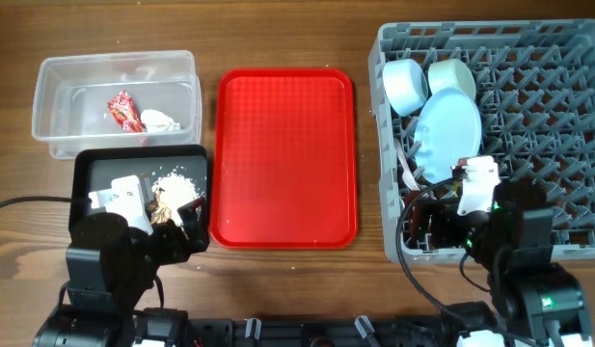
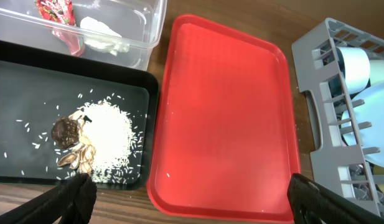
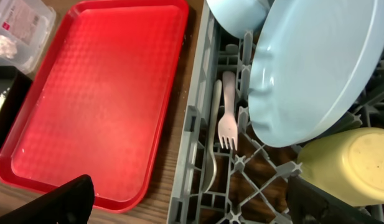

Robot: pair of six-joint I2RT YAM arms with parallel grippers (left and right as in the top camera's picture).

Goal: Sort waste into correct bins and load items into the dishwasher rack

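The clear tub (image 1: 80, 96) holds the red wrapper (image 1: 125, 111) and the white tissue (image 1: 160, 120). The black tray (image 1: 93, 166) holds rice with brown bits (image 2: 101, 140). The grey rack (image 1: 389, 58) holds the pale blue plate (image 1: 449, 130) on edge, the pale blue bowl (image 1: 406, 85) and the pale green bowl (image 1: 451, 75). In the right wrist view the yellow cup (image 3: 350, 165), white fork (image 3: 228, 118) and spoon (image 3: 210, 162) lie in the rack. My left gripper (image 2: 188, 202) is open and empty over the black tray's front right corner. My right gripper (image 3: 192, 199) is open and empty over the rack's front left corner.
The red serving tray (image 1: 284, 154) lies bare between the bins and the rack, with a stray rice grain or two on it. A black cable (image 1: 27, 204) runs along the table at the far left.
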